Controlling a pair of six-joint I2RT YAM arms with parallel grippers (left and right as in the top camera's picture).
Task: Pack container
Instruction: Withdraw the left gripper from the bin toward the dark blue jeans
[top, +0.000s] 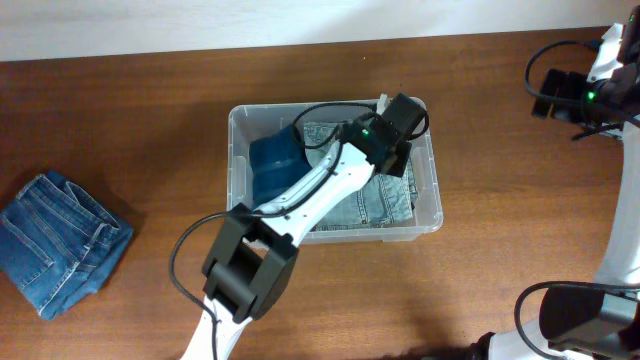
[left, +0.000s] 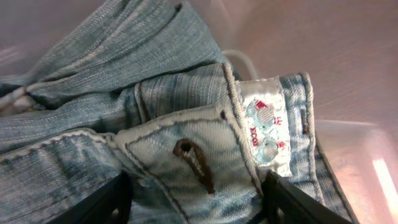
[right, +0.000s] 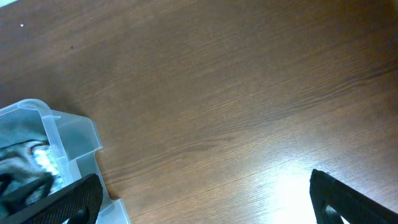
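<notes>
The clear container (top: 236, 170) stands mid-table. Light blue jeans (top: 385, 200) lie in its right half and a darker blue garment (top: 272, 165) in its left. My left arm reaches down into the bin. In the left wrist view my left gripper (left: 196, 210) hovers right over the jeans' waistband (left: 186, 155), beside a white label (left: 267, 127). Its fingers (left: 106, 202) stand wide apart with denim lying between them, not pinched. My right gripper (right: 205, 199) is open over bare wood, off to the right of the container's corner (right: 71, 134).
A folded pair of darker jeans (top: 60, 240) lies on the table at the far left. The right arm (top: 600, 90) sits at the back right with its cables. The bin's translucent wall (left: 348, 62) rises just beyond the left gripper.
</notes>
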